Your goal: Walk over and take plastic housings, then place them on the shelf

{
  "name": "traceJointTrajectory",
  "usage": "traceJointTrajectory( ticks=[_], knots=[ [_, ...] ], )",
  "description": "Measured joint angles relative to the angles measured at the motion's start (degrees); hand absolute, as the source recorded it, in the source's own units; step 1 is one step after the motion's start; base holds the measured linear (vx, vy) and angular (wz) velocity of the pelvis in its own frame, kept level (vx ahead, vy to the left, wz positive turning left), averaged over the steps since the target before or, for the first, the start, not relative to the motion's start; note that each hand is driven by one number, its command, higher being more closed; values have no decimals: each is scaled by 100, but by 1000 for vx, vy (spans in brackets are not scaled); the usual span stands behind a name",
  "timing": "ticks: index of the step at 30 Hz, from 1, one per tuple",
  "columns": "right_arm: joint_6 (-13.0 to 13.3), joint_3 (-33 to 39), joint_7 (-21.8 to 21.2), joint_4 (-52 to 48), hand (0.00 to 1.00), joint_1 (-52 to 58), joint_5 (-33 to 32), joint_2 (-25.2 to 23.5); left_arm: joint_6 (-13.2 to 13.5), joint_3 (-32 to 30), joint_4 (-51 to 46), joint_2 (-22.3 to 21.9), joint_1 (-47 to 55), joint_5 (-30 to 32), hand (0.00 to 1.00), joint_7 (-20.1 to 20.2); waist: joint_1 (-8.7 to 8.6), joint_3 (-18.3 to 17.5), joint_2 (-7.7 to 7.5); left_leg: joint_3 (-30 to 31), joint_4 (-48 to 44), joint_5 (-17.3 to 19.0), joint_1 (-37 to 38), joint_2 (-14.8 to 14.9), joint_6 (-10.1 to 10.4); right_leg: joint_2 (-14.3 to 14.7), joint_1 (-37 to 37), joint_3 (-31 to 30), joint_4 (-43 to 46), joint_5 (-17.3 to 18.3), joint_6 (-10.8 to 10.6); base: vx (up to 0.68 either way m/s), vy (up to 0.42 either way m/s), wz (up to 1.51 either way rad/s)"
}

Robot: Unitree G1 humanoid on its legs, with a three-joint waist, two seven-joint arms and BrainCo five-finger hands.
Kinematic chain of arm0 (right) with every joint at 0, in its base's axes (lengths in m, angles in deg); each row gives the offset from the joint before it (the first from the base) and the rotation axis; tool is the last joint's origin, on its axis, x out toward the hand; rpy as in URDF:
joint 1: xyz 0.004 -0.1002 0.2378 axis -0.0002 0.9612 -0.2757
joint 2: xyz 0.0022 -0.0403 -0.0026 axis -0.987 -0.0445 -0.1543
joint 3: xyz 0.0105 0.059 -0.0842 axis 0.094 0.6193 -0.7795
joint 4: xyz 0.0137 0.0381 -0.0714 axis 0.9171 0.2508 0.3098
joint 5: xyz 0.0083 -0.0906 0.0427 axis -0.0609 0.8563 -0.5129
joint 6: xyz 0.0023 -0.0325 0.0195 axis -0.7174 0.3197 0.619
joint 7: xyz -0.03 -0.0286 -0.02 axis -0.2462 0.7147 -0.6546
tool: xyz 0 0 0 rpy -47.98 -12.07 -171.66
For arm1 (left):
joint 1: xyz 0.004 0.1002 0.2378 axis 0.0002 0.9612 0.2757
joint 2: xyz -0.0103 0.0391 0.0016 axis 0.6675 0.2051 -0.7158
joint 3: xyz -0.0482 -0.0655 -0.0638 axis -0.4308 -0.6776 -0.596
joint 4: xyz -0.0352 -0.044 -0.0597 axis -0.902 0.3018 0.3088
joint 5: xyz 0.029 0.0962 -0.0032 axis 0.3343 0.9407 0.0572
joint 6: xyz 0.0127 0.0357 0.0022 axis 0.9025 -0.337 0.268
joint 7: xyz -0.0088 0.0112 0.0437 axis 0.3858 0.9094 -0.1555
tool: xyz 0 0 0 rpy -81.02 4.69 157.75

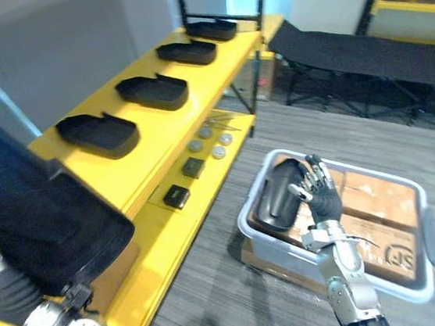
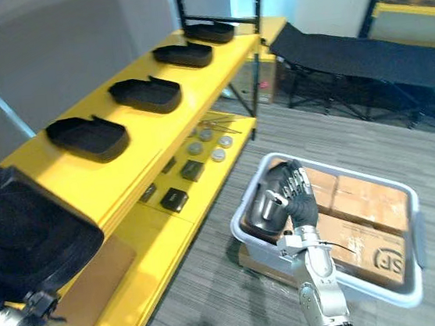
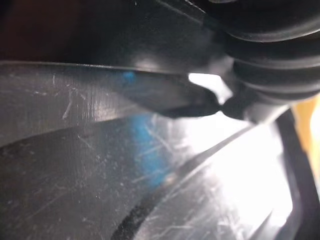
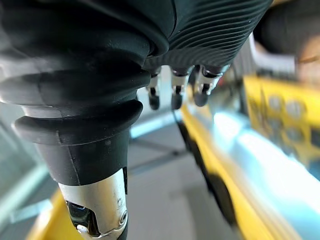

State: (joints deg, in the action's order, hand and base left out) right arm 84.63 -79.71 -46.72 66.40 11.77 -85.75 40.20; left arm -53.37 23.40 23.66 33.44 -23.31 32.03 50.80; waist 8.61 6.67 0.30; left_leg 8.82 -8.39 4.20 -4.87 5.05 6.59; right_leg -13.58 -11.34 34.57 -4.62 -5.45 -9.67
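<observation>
The yellow shelf (image 1: 145, 151) already carries a row of four plastic housings (image 1: 98, 135) on its top level, so the task looks well along. A fifth, the large black housing (image 1: 28, 224), is gripped by the left hand (image 1: 9, 301). On the floor, the grey bin (image 1: 376, 172) holds one last housing (image 1: 276, 195) beside cardboard boxes (image 1: 373, 216). The right hand (image 1: 324, 198) is in the air above the bin with fingers spread, not touching the housing.
</observation>
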Motion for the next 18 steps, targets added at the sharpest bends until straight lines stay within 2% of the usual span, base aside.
traceJointTrajectory(
  ticks=[1,2,3,5,8,10,14,16,18],
  knots=[
    [-75,4,177,1,0,24,220,10,167,16,1,17,-73,-374,100,416,-110,15,0,-402,-13,-136,-141,115,-176,-36,-191,414,9,37,-21,9,-19,171],
    [-104,16,239,2,0,33,307,43,252,43,-2,15,-112,-528,100,579,-172,31,3,-674,-7,-249,-148,202,-171,-51,-275,585,29,55,-41,35,36,163],
    [-133,16,341,5,0,44,398,115,399,83,-4,10,-156,-765,100,816,-142,52,70,-900,27,-462,-166,240,66,-113,-368,811,100,93,-128,40,113,89],
    [-138,21,338,26,0,26,499,105,476,85,-93,25,-177,-972,100,927,-31,73,74,-925,133,-532,-128,104,81,-259,-365,779,139,89,-158,36,143,32],
    [-117,27,279,26,0,4,576,69,497,166,-211,66,-372,-934,100,1078,-22,171,11,-1008,210,-528,-112,3,7,-437,-256,697,315,224,-173,14,94,-9],
    [-34,41,145,25,0,-64,598,70,496,234,-273,130,-423,-930,100,1266,-28,207,-36,-1133,227,-519,-131,11,-23,-486,-64,428,445,306,-118,25,58,-26],
    [9,283,150,-106,0,32,792,80,388,678,-204,401,-704,-976,100,1632,-354,258,-103,-733,239,-627,-238,-40,-8,-95,158,-1050,750,1039,76,0,-34,45],
    [27,520,82,-253,0,154,676,86,381,961,-27,482,-839,-976,100,1827,-356,280,-133,-512,276,-676,-221,-62,49,-68,137,-1132,1006,1184,43,39,-88,65],
    [53,621,4,-253,0,202,666,91,348,1115,66,467,-789,-976,100,1836,-404,291,-125,-460,289,-745,-205,-25,65,-2,66,-1118,1111,1218,33,38,-54,43]
  ],
)
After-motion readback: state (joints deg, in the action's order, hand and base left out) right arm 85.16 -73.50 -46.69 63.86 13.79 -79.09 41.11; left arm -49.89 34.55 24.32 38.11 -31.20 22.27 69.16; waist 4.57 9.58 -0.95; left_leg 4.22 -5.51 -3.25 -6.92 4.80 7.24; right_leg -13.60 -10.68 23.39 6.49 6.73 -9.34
